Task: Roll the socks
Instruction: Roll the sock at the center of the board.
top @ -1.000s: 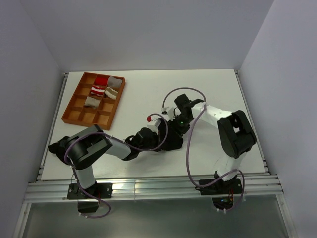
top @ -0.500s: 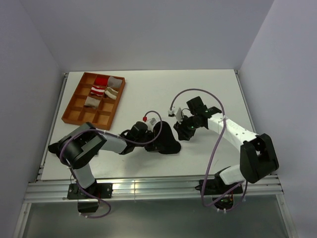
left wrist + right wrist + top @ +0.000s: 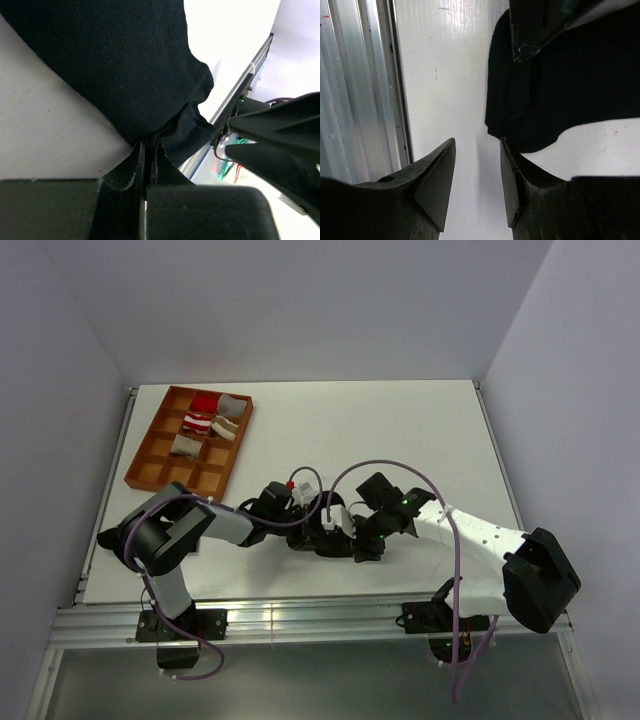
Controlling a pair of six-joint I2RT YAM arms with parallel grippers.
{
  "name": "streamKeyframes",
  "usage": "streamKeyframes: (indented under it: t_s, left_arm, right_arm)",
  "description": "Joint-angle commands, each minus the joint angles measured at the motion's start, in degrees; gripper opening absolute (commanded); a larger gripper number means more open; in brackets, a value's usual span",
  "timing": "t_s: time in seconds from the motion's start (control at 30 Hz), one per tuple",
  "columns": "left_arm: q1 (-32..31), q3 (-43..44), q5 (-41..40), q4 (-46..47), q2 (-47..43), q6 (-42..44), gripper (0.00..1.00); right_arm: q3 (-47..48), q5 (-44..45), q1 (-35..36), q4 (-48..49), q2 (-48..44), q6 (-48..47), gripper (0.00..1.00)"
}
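A brown tray [image 3: 163,474] sits at the far left of the white table [image 3: 400,430]. It has small rolls [image 3: 212,418] of cloth in its far boxes.

From above, both arms meet in the middle of the table, near the front edge. It is all one dark lump there, so you cannot tell the sock from the black tools.

The left wrist view shows more. The left gripper [image 3: 147,150] has its two fingers pressed together on the edge of the black sock [image 3: 125,65], and the cloth puckers where it is pinched. The rest of the sock lies flat on the table, spreading away from the fingers. The right gripper [image 3: 280,145] shows as a dark shape just to the right of the sock.

The right wrist view shows the other side. The right gripper's two fingers stand apart over bare table with nothing between them. The sock's corner is just beside one finger; you cannot tell if they touch. The left gripper sits on top of the sock at the upper edge. A shiny metal rail [image 3: 365,75] runs along the table's near edge
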Motion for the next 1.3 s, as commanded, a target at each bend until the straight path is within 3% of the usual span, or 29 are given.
streamKeyframes:
  t_s: [0.0,0.73,0.97,1.1,1.27]
  left_arm:
    - [-0.2,-1.1,-0.5,-6.8,2.6,0.6,0.00]
    - [-0.2,-2.0,0.4,-3.6,3.3,-0.7,0.00]
    - [-0.2,-3.6,1.0,1.2,3.0,-2.7,0.00]
    - [-0.2,-4.6,1.7,3.5,3.2,-3.5,0.00]
    - [-0.3,-5.7,-0.4,4.3,1.3,-2.6,0.06]
  right_arm:
    - [-1.1,3.1,3.0,4.9,-2.1,-0.2,0.49]
    - [-2.2,7.6,11.1,11.2,4.8,4.0,0.42]
    - [-1.2,9.1,11.1,12.7,7.4,6.7,0.22]
    - [-2.0,12.3,11.0,15.5,9.4,8.1,0.15]
    - [0.4,7.1,8.8,11.3,11.6,7.7,0.06]
